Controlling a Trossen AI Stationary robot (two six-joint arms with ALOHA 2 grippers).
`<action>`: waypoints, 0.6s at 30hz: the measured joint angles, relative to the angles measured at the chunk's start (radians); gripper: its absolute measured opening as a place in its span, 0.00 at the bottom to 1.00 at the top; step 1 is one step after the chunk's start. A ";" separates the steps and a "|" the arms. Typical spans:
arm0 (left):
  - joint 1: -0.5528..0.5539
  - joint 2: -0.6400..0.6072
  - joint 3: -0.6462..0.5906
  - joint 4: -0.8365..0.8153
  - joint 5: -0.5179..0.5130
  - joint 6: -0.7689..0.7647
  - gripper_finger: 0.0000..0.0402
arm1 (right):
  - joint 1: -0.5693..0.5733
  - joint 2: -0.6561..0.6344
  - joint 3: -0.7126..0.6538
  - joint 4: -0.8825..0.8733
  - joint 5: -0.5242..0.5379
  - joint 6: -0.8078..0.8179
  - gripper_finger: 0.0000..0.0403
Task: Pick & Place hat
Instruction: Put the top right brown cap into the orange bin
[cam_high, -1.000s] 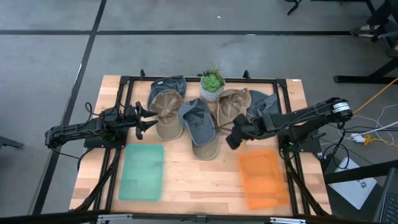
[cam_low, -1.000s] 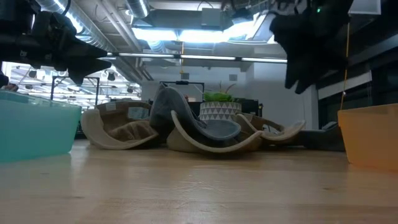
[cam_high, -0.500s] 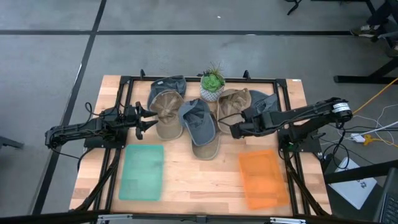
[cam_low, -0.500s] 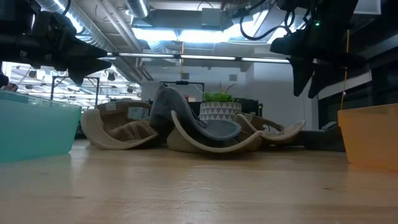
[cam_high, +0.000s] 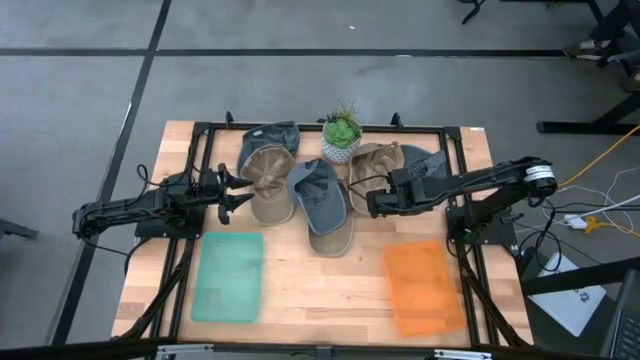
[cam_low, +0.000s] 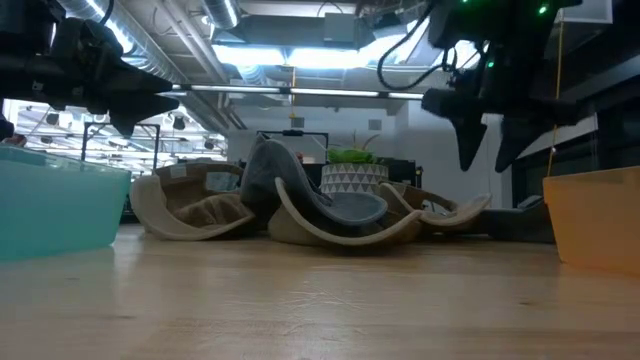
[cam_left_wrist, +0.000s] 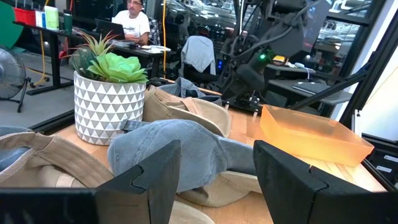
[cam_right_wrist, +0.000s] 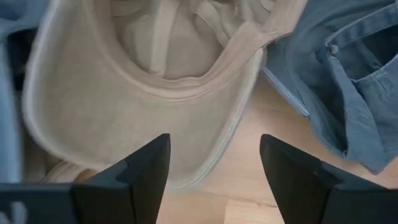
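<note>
Since a second ago our right gripper (cam_right_wrist: 211, 171) has swung in and spread wide; the beige cap (cam_right_wrist: 155, 93) lies upturned directly beneath it, so we're poised to grasp.

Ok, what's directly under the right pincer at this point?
The right pincer, open, hangs over an upturned tan hat, its inside and brim edge showing. A blue hat lies beside it on bare table. What lies beneath the tan hat is covered.
</note>
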 joint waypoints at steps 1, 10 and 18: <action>0.000 0.000 0.000 0.000 0.000 0.000 0.49 | -0.009 0.010 -0.003 0.002 -0.005 0.002 0.62; 0.000 0.000 0.000 0.000 0.000 0.000 0.49 | -0.065 0.021 -0.203 0.296 -0.081 0.001 0.62; 0.000 0.000 0.000 0.000 0.000 0.000 0.49 | -0.077 0.015 -0.316 0.570 -0.053 -0.104 0.55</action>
